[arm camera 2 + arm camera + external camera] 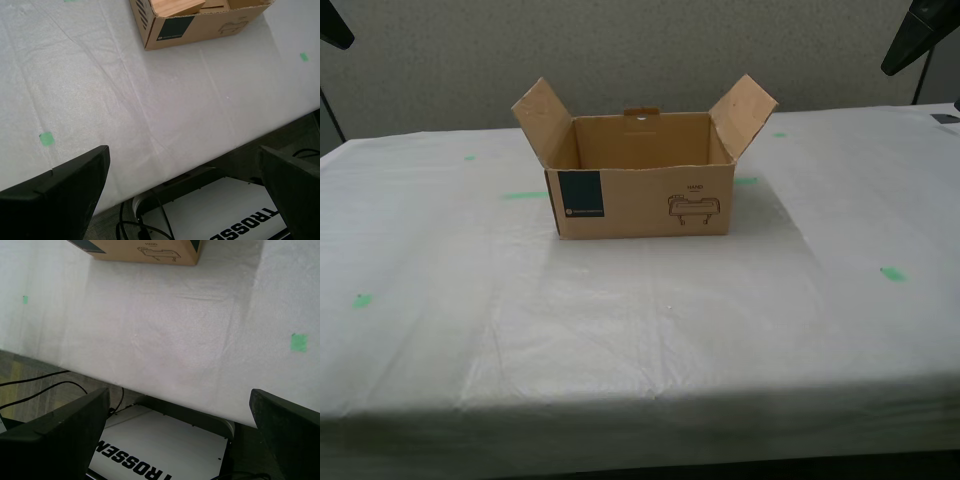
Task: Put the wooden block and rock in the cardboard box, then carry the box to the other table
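The cardboard box point(645, 190), wooden block point(177, 7) inside, sits on the table point(620, 320); both grippers are spread wide and empty. The job looks done.

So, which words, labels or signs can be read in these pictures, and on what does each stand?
"TROSSE", cut off by the frame: white robot base, second wrist view.
"TROSSEN", upside down: same base, first wrist view.
Navy label on the cardboard box: too small.
Line-drawn logo and its caption: unreadable.
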